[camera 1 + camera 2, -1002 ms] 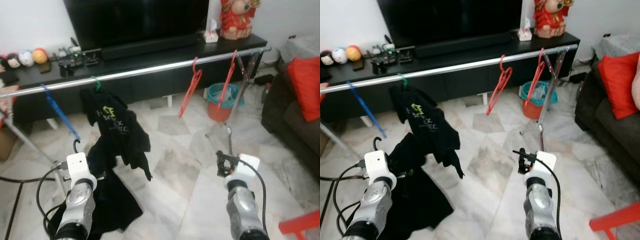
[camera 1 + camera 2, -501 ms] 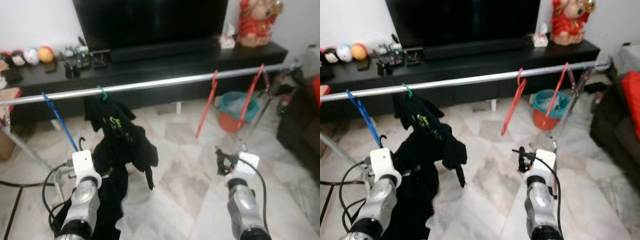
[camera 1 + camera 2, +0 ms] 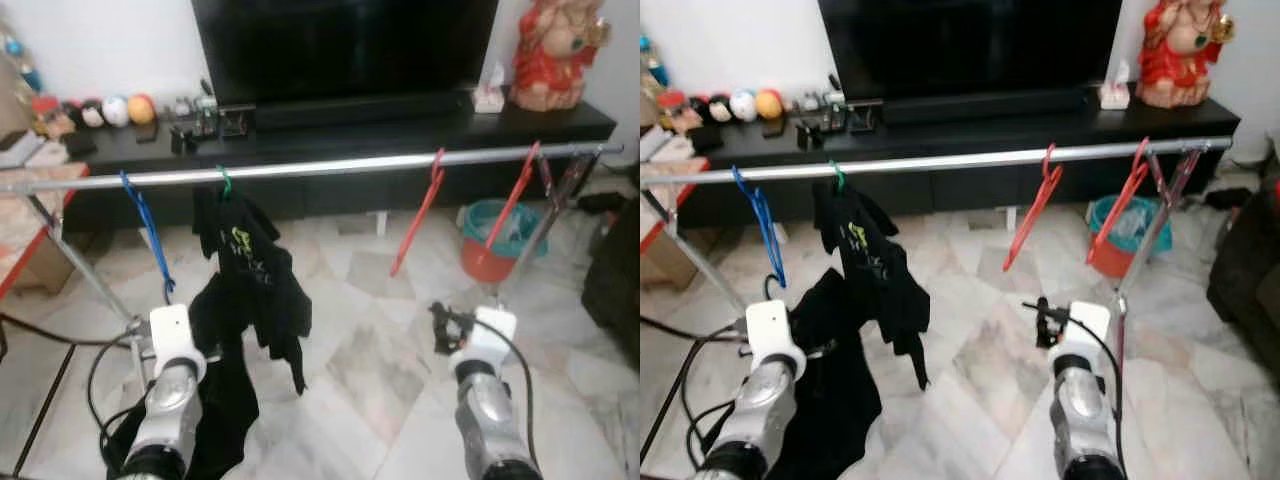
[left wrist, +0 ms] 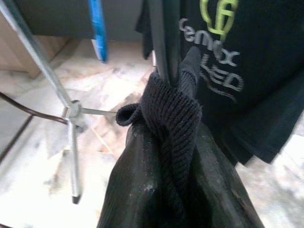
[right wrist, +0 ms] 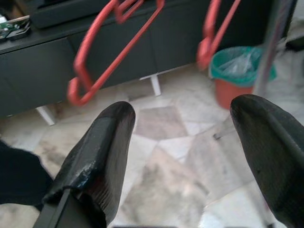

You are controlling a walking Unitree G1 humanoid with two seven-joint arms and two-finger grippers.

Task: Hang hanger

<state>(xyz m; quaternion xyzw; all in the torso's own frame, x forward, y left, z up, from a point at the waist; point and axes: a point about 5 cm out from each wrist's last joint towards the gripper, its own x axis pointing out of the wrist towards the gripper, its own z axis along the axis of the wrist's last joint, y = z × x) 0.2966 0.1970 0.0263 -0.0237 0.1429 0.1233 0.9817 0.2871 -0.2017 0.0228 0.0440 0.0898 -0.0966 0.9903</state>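
Left gripper (image 4: 173, 156) fingers pinching black knit garment (image 4: 173, 118); right gripper (image 5: 190, 142) fingers spread.

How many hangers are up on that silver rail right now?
4: a blue hanger at the rail's left end, a green hanger carrying the black shirt, then two red hangers towards the right.

A rail (image 3: 330, 167) runs before the TV cabinet (image 3: 330, 135); hangers (image 3: 415, 212) hang right, a shirt (image 3: 250, 265) left, a bin (image 3: 492, 238) behind.
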